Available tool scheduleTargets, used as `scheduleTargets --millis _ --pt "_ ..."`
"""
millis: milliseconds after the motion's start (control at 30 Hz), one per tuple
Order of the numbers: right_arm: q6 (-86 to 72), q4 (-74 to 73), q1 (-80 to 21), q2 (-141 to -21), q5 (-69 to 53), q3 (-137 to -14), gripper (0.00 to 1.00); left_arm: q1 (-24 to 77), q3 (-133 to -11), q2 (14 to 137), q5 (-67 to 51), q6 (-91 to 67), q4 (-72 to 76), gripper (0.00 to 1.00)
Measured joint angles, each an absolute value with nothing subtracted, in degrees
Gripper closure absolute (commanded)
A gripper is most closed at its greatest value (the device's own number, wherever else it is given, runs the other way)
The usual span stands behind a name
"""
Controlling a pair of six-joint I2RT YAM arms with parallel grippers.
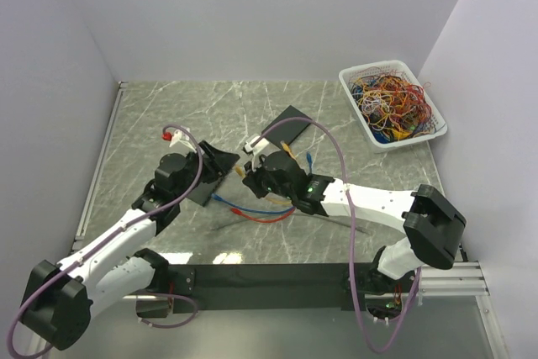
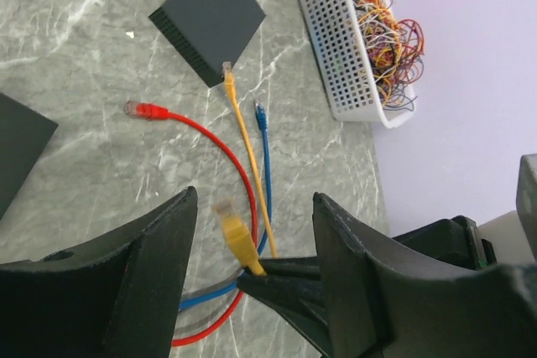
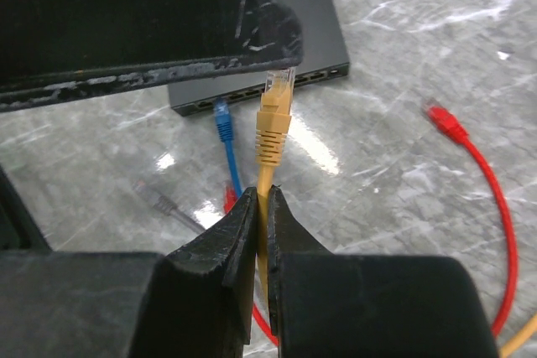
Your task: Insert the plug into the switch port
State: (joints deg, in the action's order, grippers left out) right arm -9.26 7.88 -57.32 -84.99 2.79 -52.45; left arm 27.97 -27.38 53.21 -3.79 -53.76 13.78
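My right gripper point(image 3: 262, 194) is shut on a yellow cable just behind its yellow plug point(image 3: 274, 115). It holds the plug up, tip toward a black switch point(image 3: 277, 48) whose port row faces it, well below it on the table. In the top view the right gripper point(image 1: 250, 176) holds the plug point(image 1: 239, 172) beside my left gripper point(image 1: 220, 161). My left gripper point(image 2: 256, 199) is open and empty, and the held plug point(image 2: 235, 236) sits between its jaws without touching them. One left finger point(image 3: 151, 14) hangs over the plug. This switch point(image 1: 202, 184) lies partly under the left gripper.
A second black switch point(image 1: 290, 128) lies farther back. Loose red point(image 2: 143, 110), blue point(image 2: 260, 111) and yellow point(image 2: 226, 69) plugs with their cables lie on the marble table, and a grey plug point(image 3: 151, 199) too. A white basket point(image 1: 391, 102) of tangled wires stands at the back right.
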Motion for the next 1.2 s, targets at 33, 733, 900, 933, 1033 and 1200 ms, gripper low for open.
scheduleTargets --millis 33,733,900,933,1033,1200 --pt "-9.15 7.81 -57.56 -84.99 3.51 -52.47 1.00 28.32 -27.70 53.21 -3.14 -53.80 13.15 0.37" --pt "-7.33 6.35 -61.60 -85.65 12.14 -53.34 1.00 33.21 -30.13 56.21 4.71 -55.46 8.12 0.48" --pt "-7.33 6.33 -61.65 -85.65 13.30 -53.34 1.00 33.56 -30.26 56.21 5.76 -55.83 7.46 0.56" --pt "-7.33 6.33 -61.67 -85.65 13.45 -53.34 1.00 33.61 -30.26 56.21 5.89 -55.88 7.38 0.58" --pt "-7.33 6.35 -61.80 -85.67 13.93 -53.34 1.00 33.76 -30.26 56.31 5.89 -56.34 7.42 0.63" --pt "-7.33 6.37 -62.06 -85.67 14.15 -53.34 1.00 34.15 -30.28 57.56 5.87 -56.69 7.44 0.68"
